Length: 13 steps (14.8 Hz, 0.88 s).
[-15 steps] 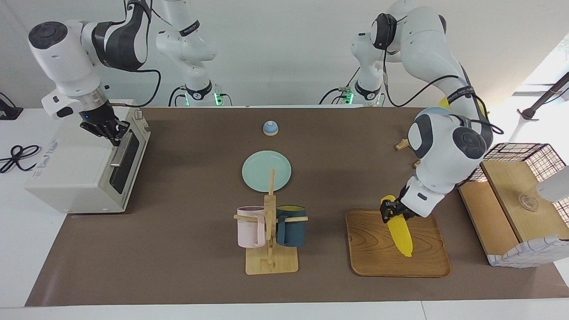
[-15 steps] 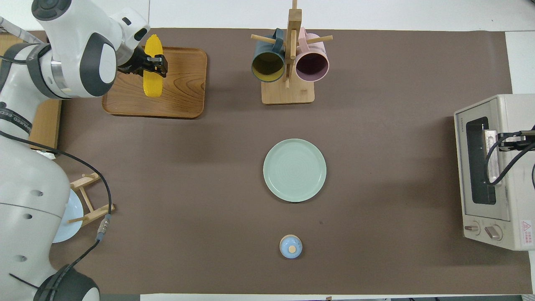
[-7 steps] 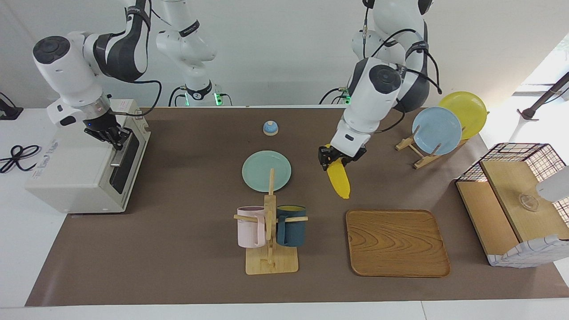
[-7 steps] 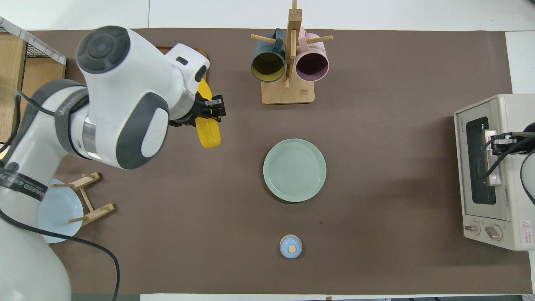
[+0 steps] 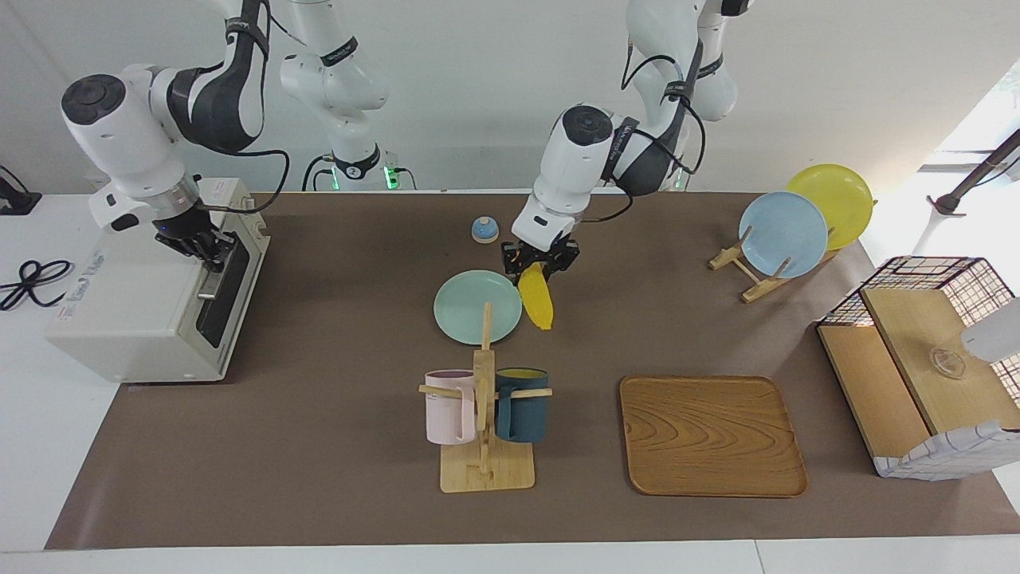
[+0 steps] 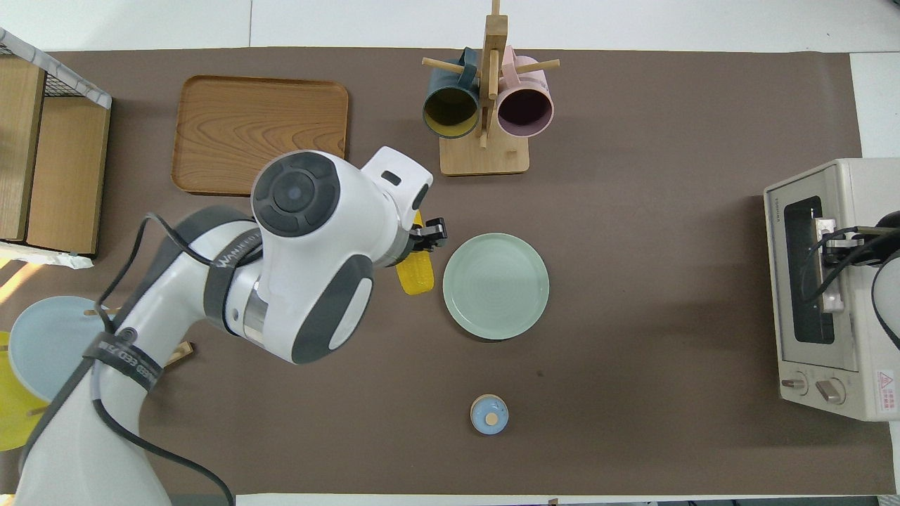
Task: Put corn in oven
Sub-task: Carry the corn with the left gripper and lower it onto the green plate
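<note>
My left gripper is shut on the thick end of the yellow corn, which hangs tip down in the air. In the overhead view the corn shows just below the left gripper, over the mat at the edge of the green plate. The off-white oven stands at the right arm's end of the table with its dark glass door up. My right gripper is shut at the oven's metal bar handle; I cannot tell if it grips the bar. The overhead view shows the oven and the right gripper too.
A mug rack with a pink and a dark blue mug stands farther from the robots than the green plate. A wooden tray, a plate stand with a blue plate and a wire-and-wood basket are toward the left arm's end. A small blue bell sits near the robots.
My left arm lifted the corn off the wooden tray and carried it toward the right arm's end, up to the green plate. The right gripper stayed at the oven handle.
</note>
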Each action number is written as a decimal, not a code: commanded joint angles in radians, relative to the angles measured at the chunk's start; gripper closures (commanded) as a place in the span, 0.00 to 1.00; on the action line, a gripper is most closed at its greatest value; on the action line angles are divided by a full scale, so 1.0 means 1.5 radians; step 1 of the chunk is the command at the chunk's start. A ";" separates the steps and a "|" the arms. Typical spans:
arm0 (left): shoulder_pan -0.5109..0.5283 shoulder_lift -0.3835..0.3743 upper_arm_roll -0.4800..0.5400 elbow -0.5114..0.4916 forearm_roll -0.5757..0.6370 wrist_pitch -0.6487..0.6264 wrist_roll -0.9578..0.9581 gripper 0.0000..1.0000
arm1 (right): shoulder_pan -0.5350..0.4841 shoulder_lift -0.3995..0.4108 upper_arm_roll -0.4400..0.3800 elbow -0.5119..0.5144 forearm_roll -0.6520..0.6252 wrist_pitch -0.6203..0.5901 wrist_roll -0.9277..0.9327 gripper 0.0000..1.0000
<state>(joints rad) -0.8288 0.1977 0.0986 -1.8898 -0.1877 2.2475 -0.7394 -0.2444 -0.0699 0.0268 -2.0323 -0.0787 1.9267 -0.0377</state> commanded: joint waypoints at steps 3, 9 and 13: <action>-0.067 0.049 0.011 -0.018 -0.008 0.086 -0.043 1.00 | -0.009 -0.005 0.007 -0.031 0.010 0.015 0.004 1.00; -0.091 0.121 0.011 -0.012 -0.008 0.180 -0.053 1.00 | -0.005 -0.004 0.008 -0.065 0.016 0.056 0.009 1.00; -0.100 0.121 0.011 -0.015 -0.008 0.179 -0.053 1.00 | 0.024 0.017 0.009 -0.065 0.029 0.086 0.028 1.00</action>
<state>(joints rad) -0.9498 0.3851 0.0977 -1.9071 -0.1877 2.5027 -0.8121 -0.2159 -0.0864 0.0356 -2.0747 -0.0422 1.9633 -0.0265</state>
